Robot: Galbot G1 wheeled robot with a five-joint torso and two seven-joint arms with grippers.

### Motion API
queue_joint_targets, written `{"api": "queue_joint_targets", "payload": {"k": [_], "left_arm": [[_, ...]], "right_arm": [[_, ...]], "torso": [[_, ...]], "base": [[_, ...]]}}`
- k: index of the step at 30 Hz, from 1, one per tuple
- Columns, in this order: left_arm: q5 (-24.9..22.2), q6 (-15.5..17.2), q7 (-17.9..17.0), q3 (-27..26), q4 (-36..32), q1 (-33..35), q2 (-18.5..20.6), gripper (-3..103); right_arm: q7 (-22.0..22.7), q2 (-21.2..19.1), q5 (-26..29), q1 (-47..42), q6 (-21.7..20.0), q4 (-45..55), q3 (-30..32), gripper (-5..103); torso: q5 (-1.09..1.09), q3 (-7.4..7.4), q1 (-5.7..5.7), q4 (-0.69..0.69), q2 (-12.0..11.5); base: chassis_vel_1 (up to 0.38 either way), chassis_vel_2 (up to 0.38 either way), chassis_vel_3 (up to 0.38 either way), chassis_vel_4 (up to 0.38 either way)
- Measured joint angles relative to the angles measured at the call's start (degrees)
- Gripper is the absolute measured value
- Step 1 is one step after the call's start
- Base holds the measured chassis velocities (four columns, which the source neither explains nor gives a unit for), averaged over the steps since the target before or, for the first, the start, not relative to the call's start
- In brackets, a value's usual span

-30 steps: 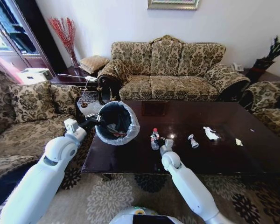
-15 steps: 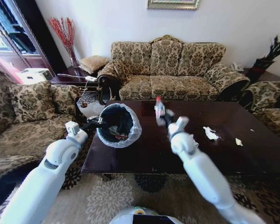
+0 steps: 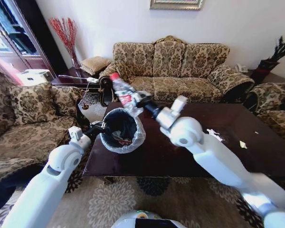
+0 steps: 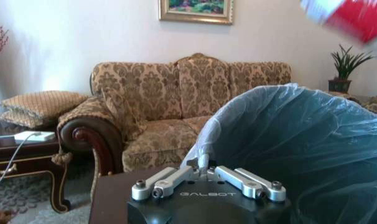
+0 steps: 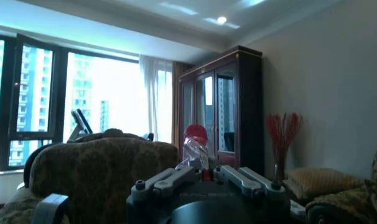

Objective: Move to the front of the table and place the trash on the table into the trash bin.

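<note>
- Bottle (image 3: 125, 96), clear plastic with a red cap, sits clamped in my right gripper (image 3: 138, 102) in the head view, held up in the air just over the far rim of the trash bin (image 3: 119, 128), tilted with the cap pointing up and away toward the sofa (image 3: 173, 69).
- Head view, other side: my left gripper (image 3: 100, 127) pinches the bin's near-left rim and bag, holding the bin at the left end of the table (image 3: 218, 142). Bin mouth faces up and slightly toward me, with some rubbish already inside.
- Head view, remaining trash: crumpled white paper (image 3: 213, 135) and a small scrap (image 3: 242, 144) lie on the right half of the tabletop, well apart from the bin.
- Left wrist view: jaws closed on the whitish bag (image 4: 282, 140) at the rim, dark interior just beyond. The bottle's red label (image 4: 347, 16) shows as a blur above the opening, so it is over the mouth, or close to it.
- Right wrist view: bottle (image 5: 195, 149) grasped between the fingers (image 5: 166, 179), cap up, against the window and cabinet (image 5: 223, 107).
- My call for doing the drop well: get the bottle body fully inside the rim line and lower before letting go, and keep the left grip firm so the light bin doesn't tip when it lands. Releasing from here risks a bounce off the far rim.
</note>
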Motion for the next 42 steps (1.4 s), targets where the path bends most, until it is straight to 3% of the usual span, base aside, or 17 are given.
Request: {"api": "queue_joint_targets", "payload": {"k": [1, 3, 4, 7, 10, 13, 15, 16, 19, 25, 28, 31, 32, 36, 37, 42], "left_arm": [[0.0, 0.0, 0.0, 0.0, 0.0, 0.0, 0.0, 0], [-0.1, -0.1, -0.1, -0.2, -0.2, 0.0, -0.1, 0], [-0.1, -0.1, -0.1, -0.2, -0.2, 0.0, -0.1, 0], [-0.4, -0.1, -0.1, -0.1, -0.3, -0.1, -0.5, 0], [-0.4, -0.1, 0.0, 0.1, -0.3, -0.3, -0.6, 0], [-0.5, -0.1, 0.2, 0.3, -0.2, -0.4, -0.8, 0], [-0.5, -0.1, 0.2, 0.3, -0.2, -0.4, -0.8, 0], [-0.5, -0.1, 0.3, 0.4, -0.1, -0.5, -0.8, 0], [-0.6, -0.1, 0.3, 0.4, 0.0, -0.5, -0.7, 0], [-1.1, 0.1, 0.4, 0.4, 0.1, -0.5, -0.4, 0], [-1.3, 0.3, 0.4, 0.4, 0.3, -0.5, -0.4, 0], [-1.1, 0.7, 0.1, 0.0, 0.4, -0.4, -0.6, 0], [-1.1, 0.7, 0.1, 0.0, 0.4, -0.4, -0.6, 0], [0.7, 1.3, -0.3, -1.3, -0.2, 0.4, -0.1, 0], [0.7, 1.3, -0.3, -1.3, -0.2, 0.4, -0.1, 0], [1.5, 3.0, -0.8, -2.4, -2.2, 0.4, 0.3, 0]], "right_arm": [[0.0, 0.0, 0.0, 0.0, 0.0, 0.0, 0.0, 1], [-5.6, -0.2, -8.4, -0.2, 2.9, -3.1, -1.5, 1], [-5.6, -0.2, -8.4, -0.2, 2.9, -3.1, -1.5, 1], [-8.2, 0.5, -15.3, -1.1, 5.5, -5.1, -3.1, 1], [-8.3, 0.9, -16.8, -1.5, 5.6, -5.3, -3.4, -1], [-7.7, 1.6, -17.5, -1.8, 6.5, -6.1, -3.8, 15], [-7.6, 1.7, -17.5, -1.8, 6.6, -6.2, -3.8, 15], [-7.3, 1.8, -17.5, -1.9, 6.6, -6.3, -3.9, 26], [-7.3, 1.8, -17.6, -1.9, 6.7, -6.6, -3.9, 32], [-6.4, 1.8, -17.2, -2.1, 7.2, -6.5, -3.5, 58], [-4.7, 1.9, -15.6, -2.1, 6.9, -5.8, -2.6, 64], [0.4, 1.4, -10.9, -3.1, 4.3, -3.5, 1.4, 80], [0.4, 1.4, -10.9, -3.1, 4.3, -3.5, 1.4, 80], [6.1, -3.0, -8.8, -10.9, 1.1, -2.2, 10.3, 95], [6.1, -3.0, -8.8, -10.9, 1.1, -2.2, 10.3, 95], [5.8, -9.2, -11.1, -25.6, -4.4, 0.5, 26.4, 100]], "torso": [[0.00, 0.00, 0.00, 0.00, 0.0], [0.01, 0.00, 0.00, -0.01, 0.0], [0.01, 0.00, 0.00, -0.01, 0.0], [0.02, 0.00, 0.01, -0.01, 0.0], [0.01, 0.00, 0.01, -0.01, 0.0], [0.00, 0.00, 0.00, -0.01, 0.0], [0.00, 0.00, 0.00, -0.01, 0.0], [0.00, 0.00, 0.00, -0.01, 0.0], [0.01, 0.00, 0.00, -0.01, 0.0], [0.01, 0.00, 0.00, 0.00, 0.0], [0.01, 0.00, 0.00, -0.01, 0.0], [0.00, 0.00, 0.00, 0.00, 0.0], [0.00, 0.00, 0.00, 0.00, 0.0], [0.04, 0.00, 0.00, 0.00, 0.0], [0.04, 0.00, 0.00, 0.00, 0.0], [0.03, 0.00, 0.00, -0.01, 0.0]], "base": [[0.000, 0.000, 0.000, 0.000], [0.000, 0.000, 0.000, 0.000], [0.000, 0.000, 0.000, 0.000], [0.000, 0.000, 0.000, 0.000], [0.000, 0.000, 0.000, 0.000], [0.000, 0.000, 0.000, 0.000], [0.000, 0.000, 0.000, 0.000], [0.000, 0.000, 0.000, 0.000], [0.000, 0.000, 0.000, 0.000], [0.000, 0.000, 0.000, 0.000], [0.000, 0.000, 0.000, 0.000], [0.000, 0.000, 0.000, 0.000], [0.000, 0.000, 0.000, 0.000], [0.000, 0.000, 0.000, 0.000], [0.000, 0.000, 0.000, 0.000], [0.000, 0.000, 0.000, 0.000]]}}
